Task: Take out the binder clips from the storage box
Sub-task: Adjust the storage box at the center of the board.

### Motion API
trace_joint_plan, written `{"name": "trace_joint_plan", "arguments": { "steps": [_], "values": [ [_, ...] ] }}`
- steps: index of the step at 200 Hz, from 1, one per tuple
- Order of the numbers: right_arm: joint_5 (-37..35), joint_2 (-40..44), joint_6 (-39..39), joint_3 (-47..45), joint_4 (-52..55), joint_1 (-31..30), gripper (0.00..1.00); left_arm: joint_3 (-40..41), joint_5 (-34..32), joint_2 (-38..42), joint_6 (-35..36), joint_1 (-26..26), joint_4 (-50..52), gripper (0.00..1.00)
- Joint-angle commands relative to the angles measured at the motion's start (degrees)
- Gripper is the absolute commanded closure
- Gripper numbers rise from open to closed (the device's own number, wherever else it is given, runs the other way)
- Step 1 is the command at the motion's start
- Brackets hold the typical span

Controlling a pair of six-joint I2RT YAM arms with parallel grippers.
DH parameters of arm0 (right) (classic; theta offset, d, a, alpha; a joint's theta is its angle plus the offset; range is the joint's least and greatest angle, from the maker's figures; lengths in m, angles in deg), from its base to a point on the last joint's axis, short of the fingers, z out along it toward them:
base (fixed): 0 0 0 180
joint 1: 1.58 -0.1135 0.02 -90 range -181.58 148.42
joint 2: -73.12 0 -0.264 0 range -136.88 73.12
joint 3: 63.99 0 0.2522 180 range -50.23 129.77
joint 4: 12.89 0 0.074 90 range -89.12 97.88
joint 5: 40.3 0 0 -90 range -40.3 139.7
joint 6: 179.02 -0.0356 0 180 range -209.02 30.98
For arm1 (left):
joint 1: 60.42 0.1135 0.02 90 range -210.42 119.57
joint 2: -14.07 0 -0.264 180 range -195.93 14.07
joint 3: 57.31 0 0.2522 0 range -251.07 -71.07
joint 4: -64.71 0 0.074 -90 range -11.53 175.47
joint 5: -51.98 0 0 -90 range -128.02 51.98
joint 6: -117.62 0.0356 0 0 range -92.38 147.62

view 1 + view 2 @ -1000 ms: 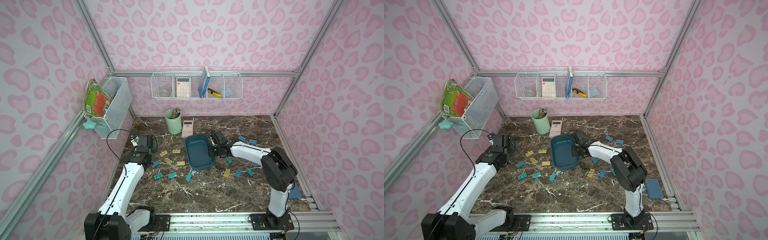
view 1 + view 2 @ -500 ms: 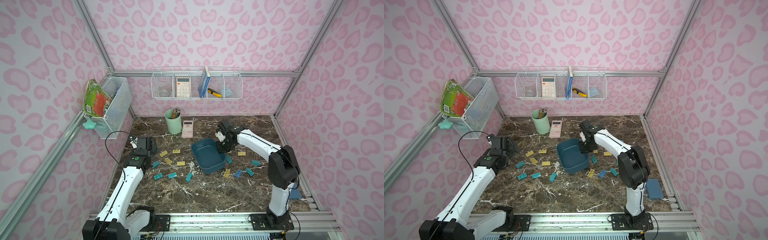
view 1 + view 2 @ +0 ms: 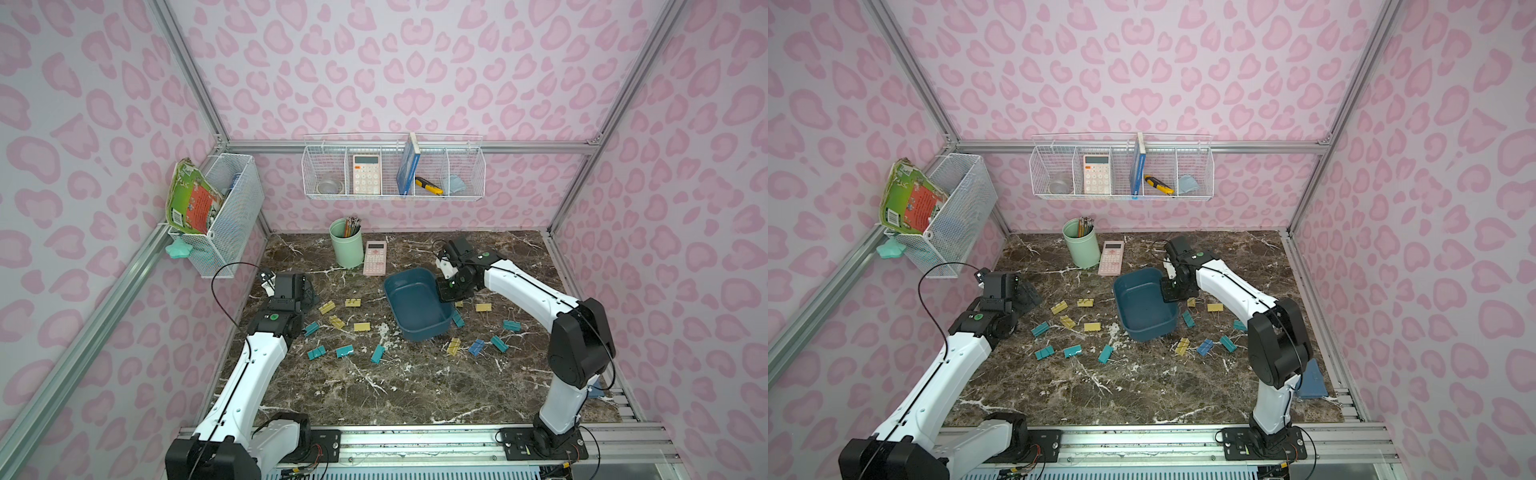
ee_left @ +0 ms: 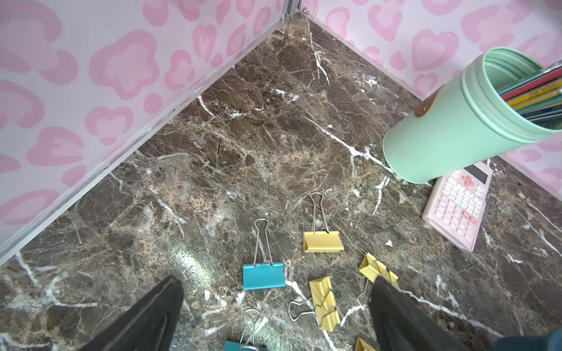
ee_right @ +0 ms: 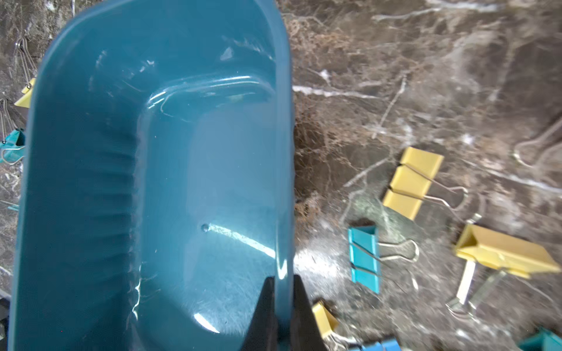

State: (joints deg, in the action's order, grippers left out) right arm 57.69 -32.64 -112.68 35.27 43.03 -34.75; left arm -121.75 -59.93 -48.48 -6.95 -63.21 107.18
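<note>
storage box (image 3: 417, 305): dark teal tub, open side up, mid counter (image 3: 374, 390), seen in both top views
right hand (image 5: 281, 282): fingers pinched together on the storage box rim, one inside the wall and one outside; the grip sits on the long side facing the right arm, toward the far end
box seating: flat on the counter or raised at the gripped side — cannot tell
left hand (image 4: 275, 280): fingers wide apart, nothing between them, over the counter well off the box's left-arm side
binder clips (image 3: 361, 327): every one in view lies on the counter outside the box — teal, pale yellow, one blue, spread along both long sides
left-arm side of box: yellow and teal clips between the box and the left hand; in the left wrist view a teal clip (image 4: 264, 276) and a yellow clip (image 4: 323, 241) lie flat with their wire handles stretched out
right-arm side of box: teal one (image 3: 457, 320) just beside the box wall; blue clip (image 3: 476, 347) near the box's near corner, between a yellow and a teal one
near end of box: lone teal clip (image 3: 377, 354) near the corner on the left-arm side
pink calculator (image 3: 375, 257): flat, just beyond the box's far corner
mint cup (image 3: 347, 249): upright, pencils inside, just past the calculator from the box
wire basket (image 3: 392, 168): on the back wall, well above the box
</note>
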Motion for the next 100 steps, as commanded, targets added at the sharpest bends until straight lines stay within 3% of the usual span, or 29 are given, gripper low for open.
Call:
{"name": "trace_joint_plan", "arguments": {
  "steps": [1, 43, 72, 82, 100],
  "values": [
    [-4.6, -0.8, -7.3, -2.9, -11.9, -1.6, 1.00, -0.8, 0.5, -0.2, -0.8, 0.0, 0.5, 0.01],
    [-12.1, 0.9, -14.1, -13.7, -27.6, -4.8, 1.00, -0.6, 0.3, 0.8, -0.8, 0.1, 1.6, 0.01],
    [-14.5, 0.7, -16.3, -17.0, -31.8, -6.0, 1.00, -0.8, 0.2, 0.8, -0.6, 0.0, 2.4, 0.01],
    [-14.8, 0.7, -16.3, -17.8, -32.6, -6.2, 0.83, -0.8, 0.0, 0.6, -0.6, 0.1, 2.4, 0.01],
    [-15.1, 1.7, -15.8, -18.6, -33.6, -6.3, 0.64, -0.7, -0.1, 0.3, -0.5, 0.0, 2.3, 0.01]
  ]
}}
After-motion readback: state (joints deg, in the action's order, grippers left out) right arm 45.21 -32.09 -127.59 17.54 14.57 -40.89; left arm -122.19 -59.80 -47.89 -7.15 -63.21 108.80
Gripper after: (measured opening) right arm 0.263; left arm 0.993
